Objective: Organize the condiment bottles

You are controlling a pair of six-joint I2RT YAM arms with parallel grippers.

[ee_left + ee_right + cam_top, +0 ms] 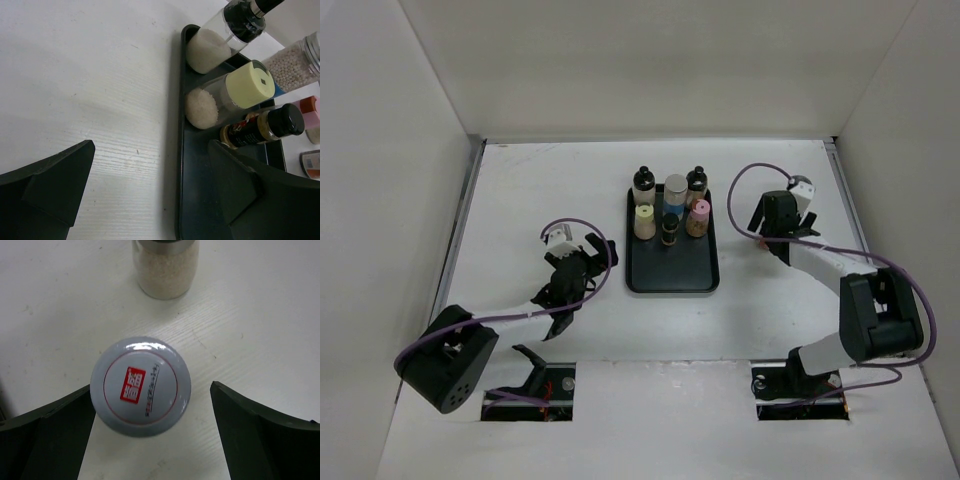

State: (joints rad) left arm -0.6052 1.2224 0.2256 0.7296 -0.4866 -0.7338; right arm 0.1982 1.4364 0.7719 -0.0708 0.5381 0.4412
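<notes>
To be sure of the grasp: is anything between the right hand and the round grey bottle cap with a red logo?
Nothing visible. The open right hand has the round grey cap with a red logo directly between its fingers. A clear jar of cream grains stands beyond, apart.

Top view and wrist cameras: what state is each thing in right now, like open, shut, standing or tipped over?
Left gripper: open, empty, beside the tray.
Right gripper: open around the grey-capped bottle.
Grey-capped bottle: upright on the table, capped.
Grain-filled jar: upright on the table.
Tray: carries six upright, capped bottles.
</notes>
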